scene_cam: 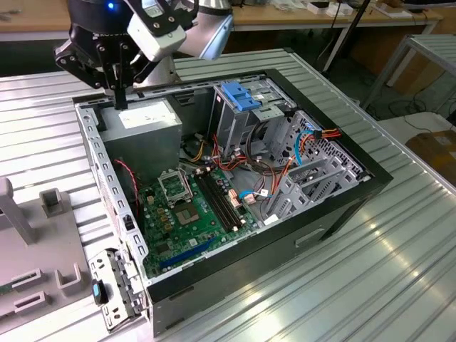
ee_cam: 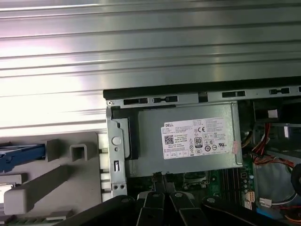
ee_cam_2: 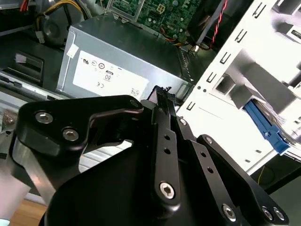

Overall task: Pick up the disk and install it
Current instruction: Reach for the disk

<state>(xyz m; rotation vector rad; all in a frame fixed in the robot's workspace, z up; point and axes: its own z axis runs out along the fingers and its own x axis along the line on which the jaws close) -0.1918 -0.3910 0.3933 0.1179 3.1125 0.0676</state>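
The exterior view looks down at a slant from beyond the bench (scene_cam: 370, 285), taking in the whole open computer case (scene_cam: 320, 222). The first wrist view faces straight down past my claw (ee_cam: 160, 178) onto the power supply (ee_cam: 188, 141) at the case's corner. The second wrist view sits closer, behind the claw. All three share that power supply.

Ribbed metal table (scene_cam: 356, 285), open computer case (scene_cam: 235, 279) and grey fixture tray (scene_cam: 35, 267) directly on it

Bright overhead light. Ribbed metal surface (scene_cam: 370, 263) throws white glare streaks in the exterior view, broad washed-out bands in the first wrist view. Computer case (scene_cam: 285, 249) interior shaded. Second wrist view: pale chassis panel (ee_cam_2: 235, 80) overexposed, gripper (ee_cam_2: 162, 94) a near-black silhouette.
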